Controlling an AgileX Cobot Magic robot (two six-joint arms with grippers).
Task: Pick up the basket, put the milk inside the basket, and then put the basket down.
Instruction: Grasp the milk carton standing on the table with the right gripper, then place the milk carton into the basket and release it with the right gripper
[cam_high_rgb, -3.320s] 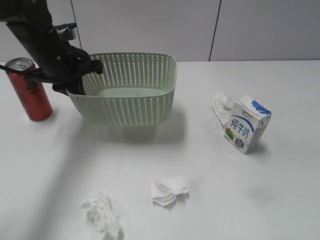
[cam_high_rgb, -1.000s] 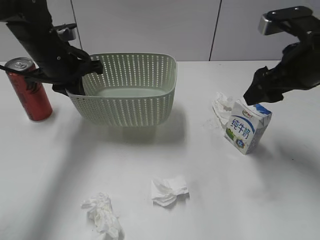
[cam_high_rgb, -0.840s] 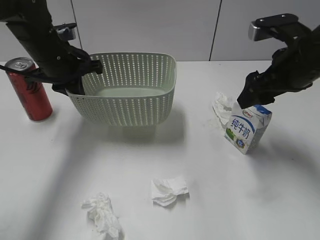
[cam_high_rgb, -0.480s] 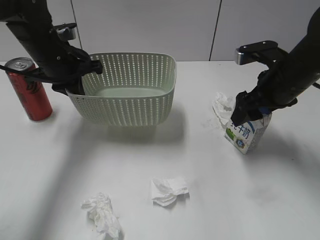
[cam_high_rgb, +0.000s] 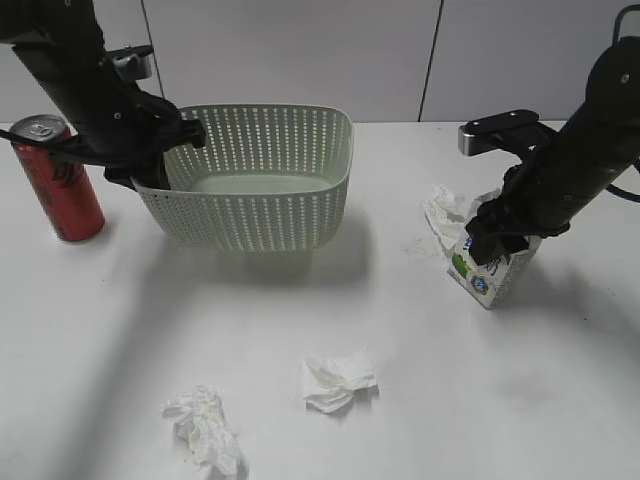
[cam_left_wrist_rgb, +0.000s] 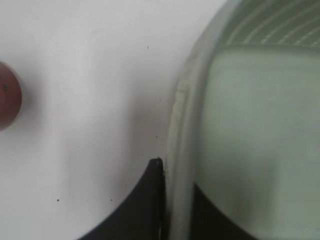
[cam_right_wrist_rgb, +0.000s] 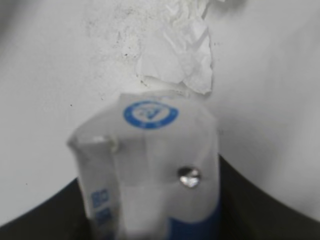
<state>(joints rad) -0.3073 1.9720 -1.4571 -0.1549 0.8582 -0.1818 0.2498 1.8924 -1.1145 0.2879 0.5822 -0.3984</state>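
Note:
The pale green basket (cam_high_rgb: 250, 215) is held by its left end, its base slightly off the table with a shadow under it. My left gripper (cam_high_rgb: 160, 165) is shut on the basket's rim; the left wrist view shows the jaws (cam_left_wrist_rgb: 176, 175) pinching the rim, with the basket's inside (cam_left_wrist_rgb: 240, 125) to the right. The milk (cam_high_rgb: 480, 272) stands upright on the table at the right. My right gripper (cam_high_rgb: 497, 232) has come down over its top. In the right wrist view the jaws (cam_right_wrist_rgb: 147, 170) sit close on either side of the milk (cam_right_wrist_rgb: 150, 145), which is not lifted.
A red soda can (cam_high_rgb: 58, 180) stands left of the basket and shows blurred in the left wrist view (cam_left_wrist_rgb: 7, 97). Crumpled tissues lie at the front middle (cam_high_rgb: 338, 382), front left (cam_high_rgb: 205, 428) and just behind the milk (cam_high_rgb: 442, 212), the last also in the right wrist view (cam_right_wrist_rgb: 185, 55).
My right arm came in from the right and lowered until its jaws straddle the milk's top. The left arm and the basket have not moved.

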